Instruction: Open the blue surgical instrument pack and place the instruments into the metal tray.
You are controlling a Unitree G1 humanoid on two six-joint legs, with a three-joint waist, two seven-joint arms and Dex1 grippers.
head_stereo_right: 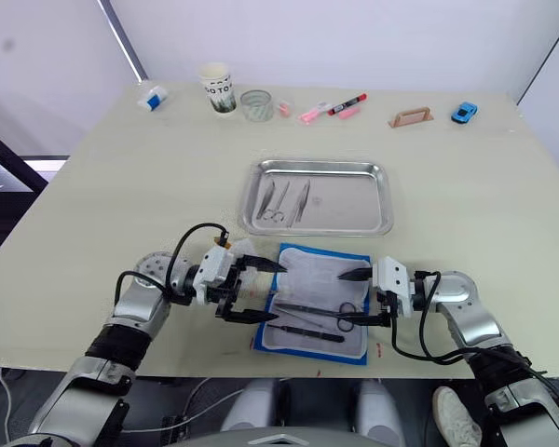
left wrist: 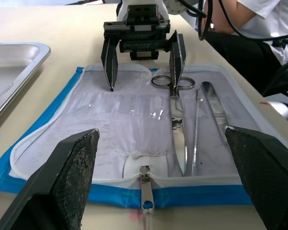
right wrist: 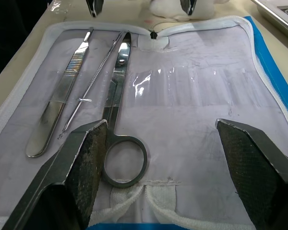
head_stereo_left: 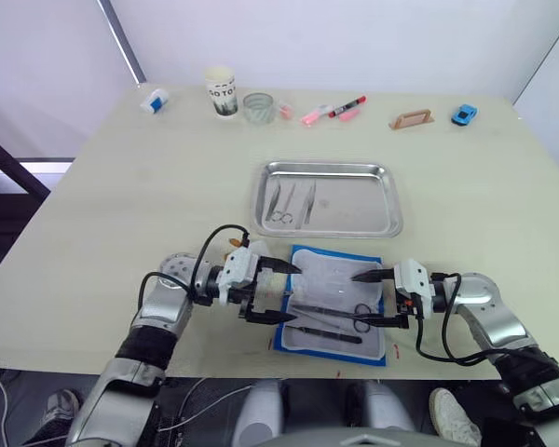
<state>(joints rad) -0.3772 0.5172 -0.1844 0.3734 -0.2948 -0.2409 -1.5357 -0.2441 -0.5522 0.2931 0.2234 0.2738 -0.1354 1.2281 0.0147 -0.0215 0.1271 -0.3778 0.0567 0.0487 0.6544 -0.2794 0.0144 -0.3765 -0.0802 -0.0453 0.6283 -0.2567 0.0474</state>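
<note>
Pack lies open, both grippers spread over its ends

Nearest the table's front edge, the blue surgical instrument pack (head_stereo_left: 336,313) lies unzipped and flat, pale lining up. Three instruments remain inside along its near half: scissors (right wrist: 116,117), a thin probe (right wrist: 89,86) and a flat scalpel handle, lying side by side. The left gripper (head_stereo_left: 278,293) hovers over the pack's left end with its fingers spread wide, holding nothing. The right gripper (head_stereo_left: 380,298) sits at the pack's right end, fingers likewise spread, one fingertip close to the scissors' ring handles. Just beyond the pack stands the metal tray (head_stereo_left: 377,200), with three instruments (head_stereo_left: 289,203) lying together in its left part. Far beyond the pack, along the table's back edge, stand a paper cup (head_stereo_left: 221,90), a glass jar (head_stereo_left: 258,107), marker pens (head_stereo_left: 334,112), a small wooden piece (head_stereo_left: 412,119) and a blue toy car (head_stereo_left: 464,115).
</note>
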